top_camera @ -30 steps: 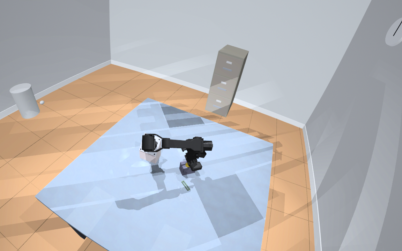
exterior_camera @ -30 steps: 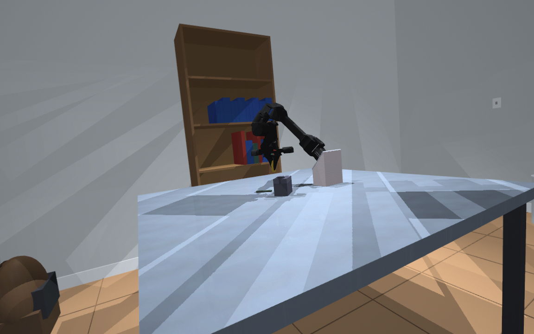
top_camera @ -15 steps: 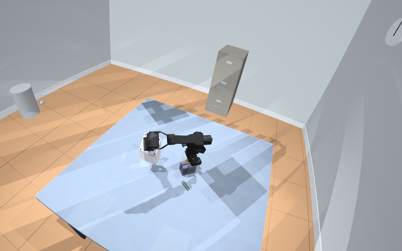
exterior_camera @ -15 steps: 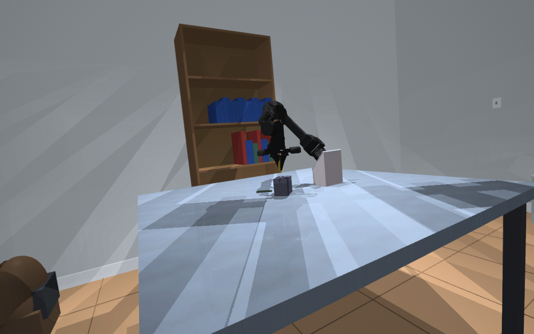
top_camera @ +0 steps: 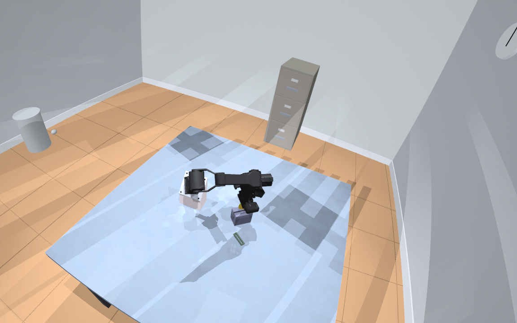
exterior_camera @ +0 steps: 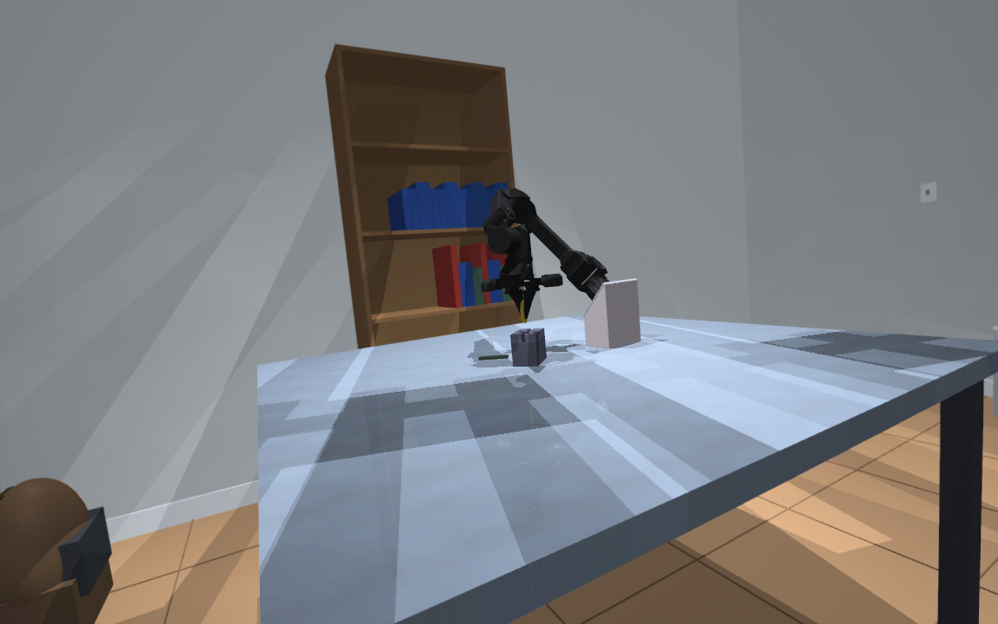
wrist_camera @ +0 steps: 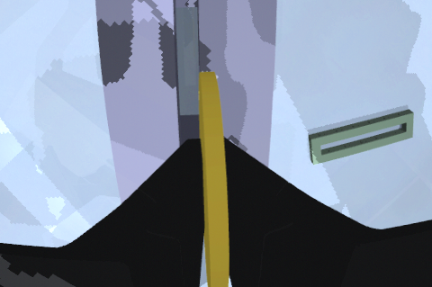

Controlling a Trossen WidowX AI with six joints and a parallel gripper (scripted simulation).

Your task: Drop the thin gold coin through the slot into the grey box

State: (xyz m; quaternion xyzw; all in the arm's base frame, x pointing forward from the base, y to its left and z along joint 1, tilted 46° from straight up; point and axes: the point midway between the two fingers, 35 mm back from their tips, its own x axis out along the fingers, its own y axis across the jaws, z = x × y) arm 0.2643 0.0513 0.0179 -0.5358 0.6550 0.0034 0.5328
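My gripper [wrist_camera: 207, 153] [exterior_camera: 522, 312] is shut on the gold coin [wrist_camera: 212, 112] [top_camera: 240, 207] [exterior_camera: 523, 311], which stands on edge between the fingertips. The grey box [wrist_camera: 135, 112] [top_camera: 241, 217] [exterior_camera: 528, 348] is below it. In the wrist view the slot [wrist_camera: 187, 62] runs up the middle of the lid, and the coin appears nearly parallel to it, a little to its right. In the exterior view a gap shows between coin and lid. The green holder [wrist_camera: 362, 137] [top_camera: 238, 238] [exterior_camera: 493, 357] lies empty on the table, beside the box. The fingers hide the near part of the lid.
The arm's pale base block [top_camera: 191, 200] [exterior_camera: 612, 314] stands on the table [top_camera: 151, 257] [exterior_camera: 487, 497], beyond the box in the exterior view. A filing cabinet [top_camera: 290, 104] and a bookshelf [exterior_camera: 429, 100] stand off the table.
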